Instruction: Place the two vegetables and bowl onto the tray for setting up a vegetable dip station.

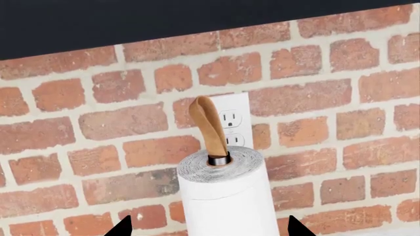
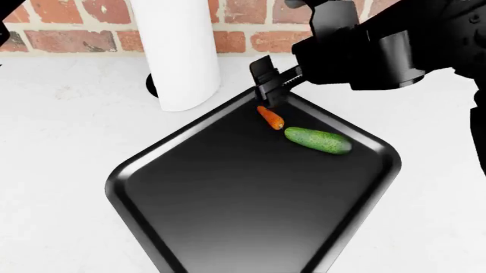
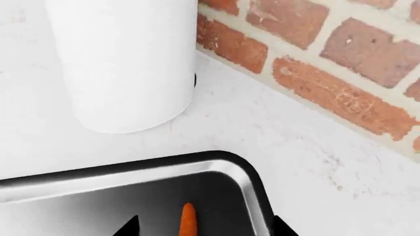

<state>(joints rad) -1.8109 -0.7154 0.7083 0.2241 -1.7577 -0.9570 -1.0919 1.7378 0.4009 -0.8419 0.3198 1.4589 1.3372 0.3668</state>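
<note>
The orange carrot (image 2: 270, 118) and the bumpy green cucumber (image 2: 317, 140) lie side by side on the glossy black tray (image 2: 227, 193), near its far corner. My right gripper (image 2: 270, 94) hangs open just above the carrot's far end. In the right wrist view the carrot (image 3: 188, 223) lies between the spread jaws of the right gripper (image 3: 204, 227), touching neither, just inside the tray's rim (image 3: 249, 182). My left gripper (image 1: 206, 227) is open and empty, and faces the paper-towel roll; only a dark part of it shows in the head view, at the top left edge. The white bowl is out of view.
A tall white paper-towel roll (image 2: 178, 51) stands on the white counter just beyond the tray's far left edge; it also shows in the left wrist view (image 1: 226, 196) and the right wrist view (image 3: 125, 64). A brick wall (image 2: 251, 40) with an outlet (image 1: 231, 120) runs behind.
</note>
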